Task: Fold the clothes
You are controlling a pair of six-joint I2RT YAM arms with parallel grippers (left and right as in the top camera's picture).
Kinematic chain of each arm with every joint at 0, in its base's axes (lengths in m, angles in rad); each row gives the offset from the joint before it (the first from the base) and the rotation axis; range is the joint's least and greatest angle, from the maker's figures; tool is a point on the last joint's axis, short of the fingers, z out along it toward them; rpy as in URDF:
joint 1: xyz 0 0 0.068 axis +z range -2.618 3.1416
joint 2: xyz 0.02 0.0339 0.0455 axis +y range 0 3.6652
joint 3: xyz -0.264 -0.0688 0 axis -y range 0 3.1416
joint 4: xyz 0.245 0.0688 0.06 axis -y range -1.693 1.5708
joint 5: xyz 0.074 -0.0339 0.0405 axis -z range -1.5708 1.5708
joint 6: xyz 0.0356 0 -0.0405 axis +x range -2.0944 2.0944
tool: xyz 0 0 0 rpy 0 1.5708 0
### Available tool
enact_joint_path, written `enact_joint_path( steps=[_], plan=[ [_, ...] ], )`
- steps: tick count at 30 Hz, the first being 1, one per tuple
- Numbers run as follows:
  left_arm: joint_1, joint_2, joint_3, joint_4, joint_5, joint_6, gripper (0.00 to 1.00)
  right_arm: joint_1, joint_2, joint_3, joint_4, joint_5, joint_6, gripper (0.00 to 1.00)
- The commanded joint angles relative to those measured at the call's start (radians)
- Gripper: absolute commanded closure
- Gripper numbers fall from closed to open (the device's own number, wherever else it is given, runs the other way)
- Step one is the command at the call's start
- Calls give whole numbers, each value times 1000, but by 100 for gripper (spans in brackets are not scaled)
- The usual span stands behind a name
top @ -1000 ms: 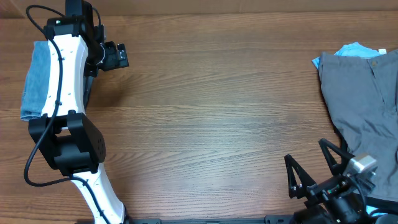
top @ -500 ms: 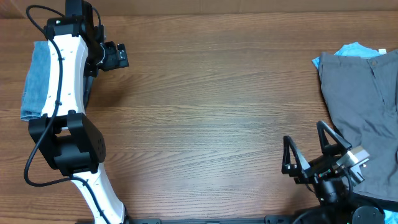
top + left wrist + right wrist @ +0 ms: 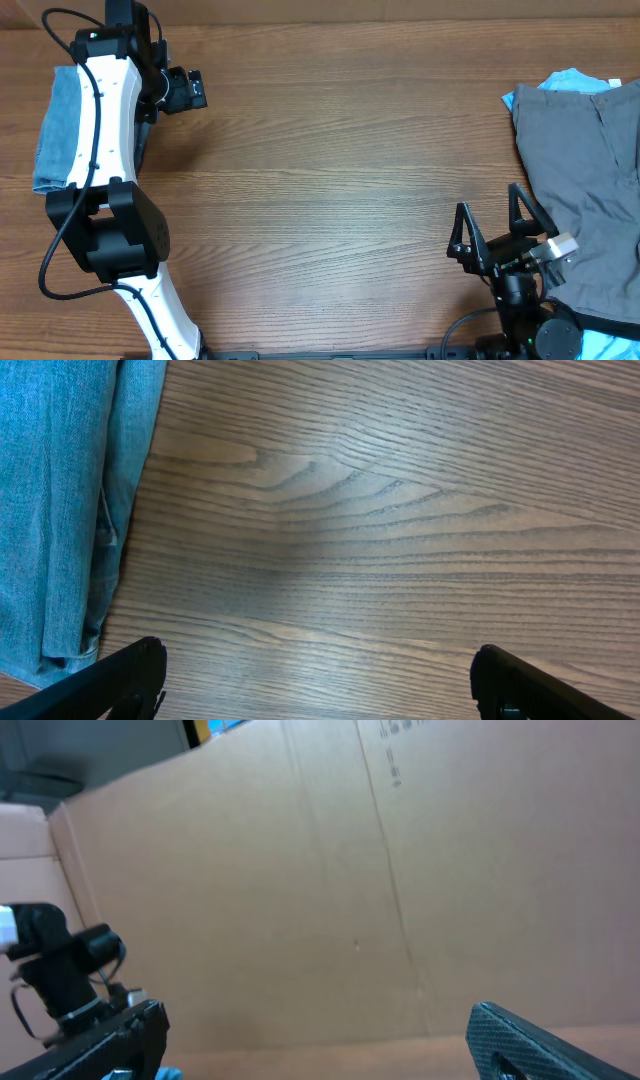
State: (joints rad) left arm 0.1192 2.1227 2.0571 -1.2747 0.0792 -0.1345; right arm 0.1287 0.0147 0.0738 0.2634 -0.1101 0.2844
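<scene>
The left end effector [image 3: 318, 678] hangs spread wide over bare counter [image 3: 400, 510], at the upper left of the overhead frame. The folded jeans [image 3: 58, 120] lie just beside it along the left edge. The right end effector [image 3: 493, 232], also spread, sits lower right near a grey garment [image 3: 585, 170].

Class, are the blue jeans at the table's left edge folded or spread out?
Folded: the jeans lie as a narrow compact bundle, and the left wrist view shows stacked layers along their edge.
</scene>
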Motion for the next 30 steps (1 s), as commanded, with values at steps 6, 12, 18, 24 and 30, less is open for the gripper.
enact_joint_path(
  steps=[6, 12, 18, 24, 30],
  plan=[
    [5, -18, 16, 0, 11, -4, 0, -39, -11, -66, 53, 46, 5, 0],
    [5, -17, 16, 0, 11, -4, 0, -113, -11, -66, -81, 29, 4, 0],
    [5, -18, 16, 0, 11, -4, 0, -113, -11, -66, -287, 51, -4, 0],
    [5, -18, 16, 0, 11, -4, 0, -113, -11, -66, -344, 57, -3, 0],
    [5, -18, 16, 0, 11, -4, 0, -113, -11, -66, -344, 57, -3, 0]
  ],
)
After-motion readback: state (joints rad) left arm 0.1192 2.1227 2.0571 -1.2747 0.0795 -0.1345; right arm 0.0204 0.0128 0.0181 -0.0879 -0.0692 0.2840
